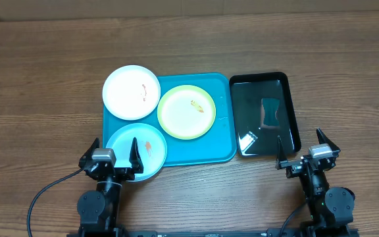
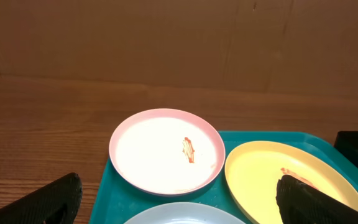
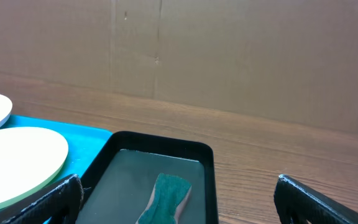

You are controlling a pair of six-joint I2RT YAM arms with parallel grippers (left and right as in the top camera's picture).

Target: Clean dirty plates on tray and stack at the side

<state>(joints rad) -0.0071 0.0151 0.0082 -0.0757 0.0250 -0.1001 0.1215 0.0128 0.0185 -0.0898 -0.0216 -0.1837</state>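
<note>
Left hand (image 1: 115, 142) and right hand (image 1: 301, 142) both stand open and empty at the near edge; the three dirty plates (image 1: 186, 112) sit on the tray (image 1: 221, 149), orange smears showing; nothing cleaned or stacked

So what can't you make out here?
- Round light blue plate: overhead, near side hidden by the left gripper; left wrist view, cut off by the bottom edge.
- Green sponge in the glossy black tray: right wrist view, lower end cut off by the bottom edge.
- Orange smears: too small to identify.
</note>
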